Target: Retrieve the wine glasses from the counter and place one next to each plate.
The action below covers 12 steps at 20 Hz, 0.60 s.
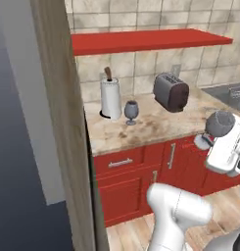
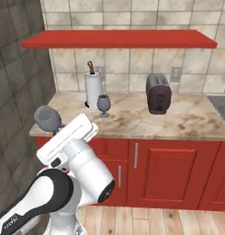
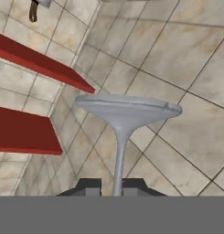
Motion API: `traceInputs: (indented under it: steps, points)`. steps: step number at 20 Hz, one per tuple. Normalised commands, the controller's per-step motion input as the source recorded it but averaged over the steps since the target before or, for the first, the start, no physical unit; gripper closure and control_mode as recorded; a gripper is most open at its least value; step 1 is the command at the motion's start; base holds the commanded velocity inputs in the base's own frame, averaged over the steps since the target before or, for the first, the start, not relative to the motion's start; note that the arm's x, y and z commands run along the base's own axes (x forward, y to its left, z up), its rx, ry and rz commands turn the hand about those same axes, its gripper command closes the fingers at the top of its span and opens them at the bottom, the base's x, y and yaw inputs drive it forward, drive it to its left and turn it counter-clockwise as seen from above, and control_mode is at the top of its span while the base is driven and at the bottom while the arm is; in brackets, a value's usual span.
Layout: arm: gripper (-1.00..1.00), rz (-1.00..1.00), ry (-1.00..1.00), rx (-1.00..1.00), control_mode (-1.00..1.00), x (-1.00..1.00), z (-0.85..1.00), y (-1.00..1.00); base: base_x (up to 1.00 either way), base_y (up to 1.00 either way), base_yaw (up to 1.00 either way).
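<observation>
Pinching the wide glass (image 3: 125, 114) by its stem, the hand (image 3: 111, 187) holds it aloft.

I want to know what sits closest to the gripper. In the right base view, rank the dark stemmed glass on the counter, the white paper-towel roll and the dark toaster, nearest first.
From the gripper, shut on a glass stem:
1. Dark stemmed glass on the counter, just right of the roll.
2. White paper-towel roll, behind it by the wall.
3. Dark toaster, farthest right.

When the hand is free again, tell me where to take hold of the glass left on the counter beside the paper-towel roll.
Grip the wine glass by its thin stem, between bowl and foot. It stands upright, with the paper-towel roll close behind on one side, so coming level from the counter's open front edge looks safest. The hand holds the other glass the same way.
</observation>
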Motion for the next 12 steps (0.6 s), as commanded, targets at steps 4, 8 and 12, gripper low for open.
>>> traceInputs:
  steps: [4,8,12]
  points:
    - [1.0,0.0,0.0,0.0,1.0,0.0,0.0,0.0,-0.08,0.0,-0.99]
    - [1.0,0.0,0.0,0.0,1.0,0.0,0.0,0.0,0.0,0.0,-1.0]
    - [1.0,0.0,0.0,0.0,1.0,0.0,0.0,0.0,0.0,0.0,-1.0]
